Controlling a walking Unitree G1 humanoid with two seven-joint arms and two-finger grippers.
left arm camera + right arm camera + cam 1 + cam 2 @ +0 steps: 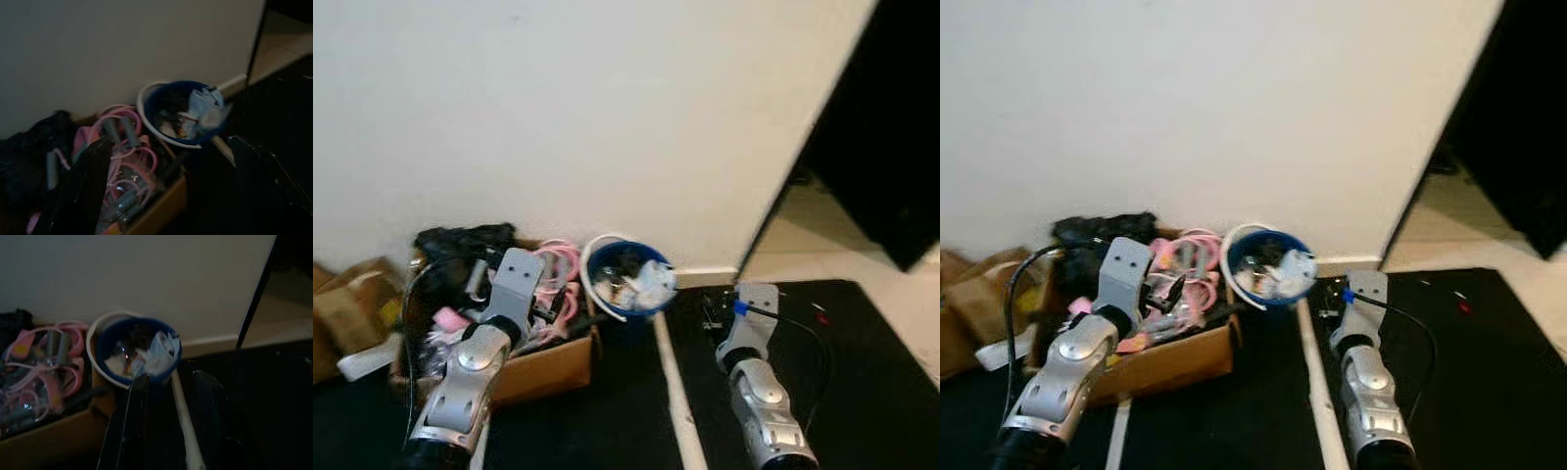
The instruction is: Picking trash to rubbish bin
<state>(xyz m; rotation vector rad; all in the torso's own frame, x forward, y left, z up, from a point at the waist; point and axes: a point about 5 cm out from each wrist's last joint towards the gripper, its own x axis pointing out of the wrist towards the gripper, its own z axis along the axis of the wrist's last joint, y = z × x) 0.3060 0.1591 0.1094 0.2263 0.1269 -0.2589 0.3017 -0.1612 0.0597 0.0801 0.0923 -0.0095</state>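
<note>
A blue rubbish bin (652, 254) with a white ring at its rim stands on the floor against the wall. It holds crumpled pale paper (652, 284) and other scraps. My left gripper (171, 196) hangs open over the cardboard box (548, 367) to the bin's left, its fingers (83, 191) wide apart and empty. My right gripper (171, 382) sits low on the bin's right, pointing at the bin. It is open by a narrow gap, and nothing lies between its fingers (129, 426).
The box is full of pink cords (558, 269), with a black bag (460, 240) behind it. Brown cardboard (347, 304) lies at far left. A white strip (675, 392) crosses the black mat (862, 372). A dark doorway (891, 147) opens at right.
</note>
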